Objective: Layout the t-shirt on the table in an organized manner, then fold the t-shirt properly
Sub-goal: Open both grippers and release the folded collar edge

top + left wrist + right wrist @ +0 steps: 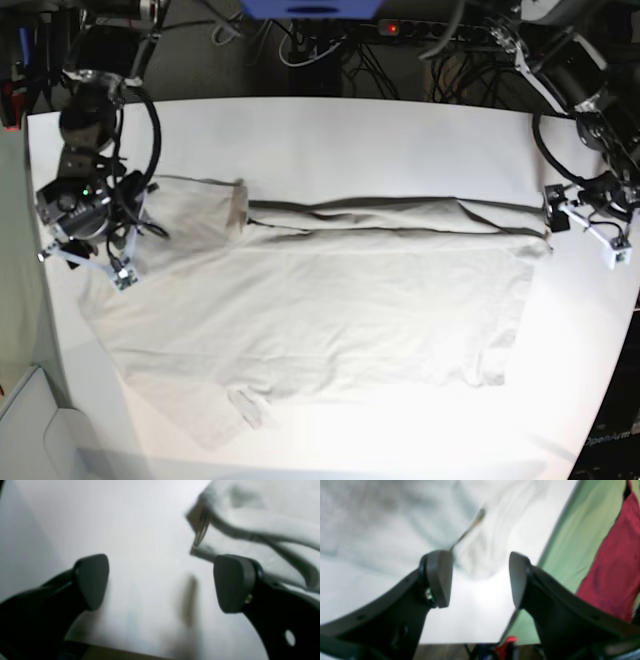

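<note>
Lying across the white bench (330, 130), the t-shirt (320, 300) has its top edge folded over. Left gripper (160, 582) hovers at the shirt's edge, fingers (233, 583) apart and empty; right gripper (480, 578) likewise, fingers (440, 577) apart.

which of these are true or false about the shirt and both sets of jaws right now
1. The t-shirt lies spread on the table. True.
2. The left gripper is clamped on cloth. False: its jaws stand wide apart with only bare table between them.
3. The right gripper has open jaws. True.
4. The shirt is rolled into a ball. False: it lies mostly flat, with one long fold along its far edge.
5. The shirt hangs off the table. False: all of it rests on the tabletop.
</note>
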You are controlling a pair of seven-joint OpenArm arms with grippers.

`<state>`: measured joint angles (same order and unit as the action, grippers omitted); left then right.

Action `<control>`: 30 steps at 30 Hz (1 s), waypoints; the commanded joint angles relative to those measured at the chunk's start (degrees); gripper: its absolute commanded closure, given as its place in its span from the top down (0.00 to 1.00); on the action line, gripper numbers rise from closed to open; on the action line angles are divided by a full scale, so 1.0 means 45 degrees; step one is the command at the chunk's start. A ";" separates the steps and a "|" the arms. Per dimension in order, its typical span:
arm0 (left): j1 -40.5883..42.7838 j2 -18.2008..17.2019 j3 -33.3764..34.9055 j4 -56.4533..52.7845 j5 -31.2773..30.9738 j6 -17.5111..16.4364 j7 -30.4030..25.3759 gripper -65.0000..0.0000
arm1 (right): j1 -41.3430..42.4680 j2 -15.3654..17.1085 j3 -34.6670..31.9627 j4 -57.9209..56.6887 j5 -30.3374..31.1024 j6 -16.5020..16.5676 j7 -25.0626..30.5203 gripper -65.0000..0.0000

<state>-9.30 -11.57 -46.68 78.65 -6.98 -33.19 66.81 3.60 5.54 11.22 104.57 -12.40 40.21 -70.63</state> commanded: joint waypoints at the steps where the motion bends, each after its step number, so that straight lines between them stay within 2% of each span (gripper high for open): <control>1: -0.0131 -0.0153 0.0106 0.0036 -0.0607 -0.0038 -0.0477 1.00 | 0.0090 -0.0010 0.0016 0.0390 0.0012 -0.0046 0.0155 0.56; 5: 0.0181 -0.0153 0.0321 -0.0140 -0.1349 -0.0019 -0.0965 1.00 | -0.0633 -0.0069 0.0016 0.0664 0.0051 -0.0046 0.0155 0.56; 16: 0.0260 -0.0153 0.1806 -0.0160 -0.1310 0.0020 -0.2294 1.00 | -0.1219 -0.0674 0.0563 0.0624 0.0051 -0.0046 0.0174 0.56; 17: 0.0260 -0.0153 0.2001 -0.0179 -0.1310 0.0040 -0.2411 0.97 | -0.1239 -0.0694 0.0544 0.0585 0.0070 -0.0046 0.0174 0.56; 22: 0.0201 -0.0153 0.2490 -0.0746 -0.1310 0.0040 -0.2567 0.61 | -0.1258 -0.0968 0.0524 0.0331 0.0070 -0.0046 0.0174 0.57; 24: 0.0201 -0.0153 0.2490 -0.0941 -0.1310 0.0059 -0.2606 0.50 | -0.1141 -0.0987 0.0524 -0.0177 0.0070 -0.0046 0.0194 0.57; 27: 0.0201 -0.0173 0.2450 -0.1058 -0.1310 0.0079 -0.2626 0.39 | -0.0906 -0.1026 0.0524 -0.0977 0.0070 -0.0046 0.0448 0.57; 30: 0.0201 -0.0232 0.2450 -0.1058 -0.1310 0.0079 -0.2626 0.36 | -0.0848 -0.1026 0.0563 -0.1681 0.0070 -0.0046 0.1053 0.57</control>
<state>-7.33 -11.57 -35.51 73.08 -12.27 -32.80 55.83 -0.75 0.80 13.67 96.31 -11.97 40.21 -65.95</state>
